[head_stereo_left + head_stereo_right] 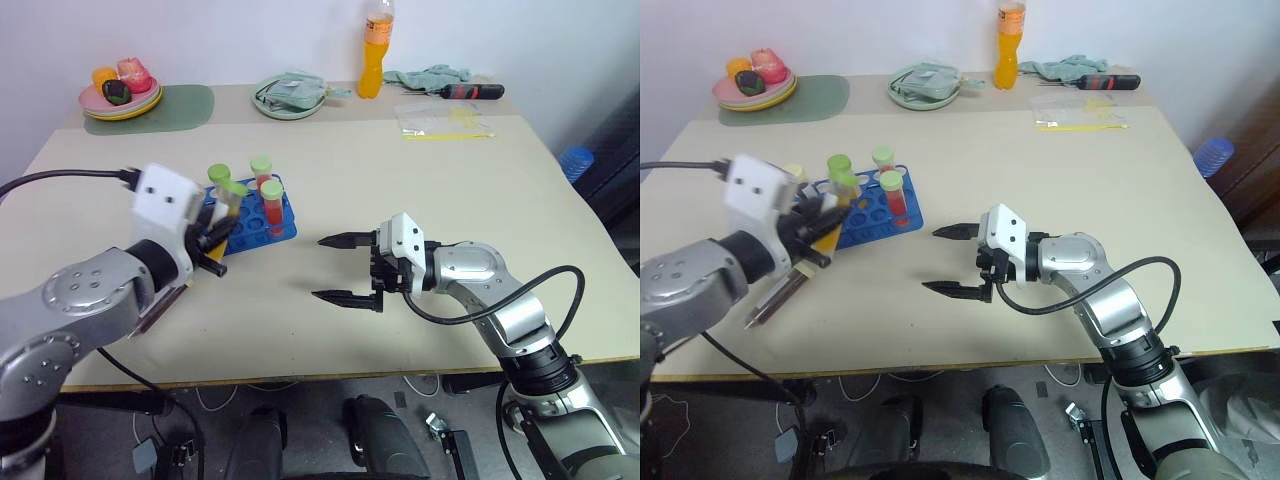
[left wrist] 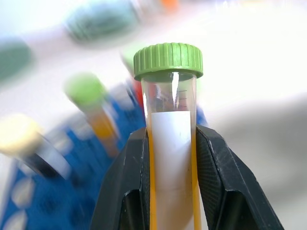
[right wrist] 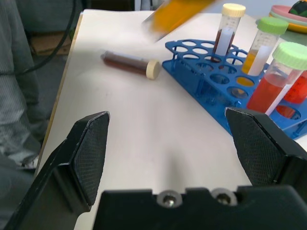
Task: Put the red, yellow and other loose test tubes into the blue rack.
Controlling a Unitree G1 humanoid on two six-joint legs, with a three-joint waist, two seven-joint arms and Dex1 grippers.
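1. Left claw (image 2: 170, 158) clamped on a yellow-orange tube (image 2: 171, 143) with a green cap, held above the table (image 1: 450, 190) just beside the near-left corner of the blue rack (image 1: 283, 226); forearm lying low in front of the rack, wrist tipped toward it
2. Right claw (image 1: 338, 268) wide open and empty, hovering above the table to the right of the blue rack, well apart from it; fingers pointing left toward the rack, elbow bent out to the right
3. Standing upright in the blue rack: two red tubes (image 1: 273, 207) with green caps at the right side, a second yellow-orange tube (image 3: 261, 45) with green cap, and a dark tube (image 3: 225, 28) with cream cap
4. Loose dark purplish tube (image 3: 129, 63) with cream cap lying flat on the table, just beside the blue rack, cap end toward it
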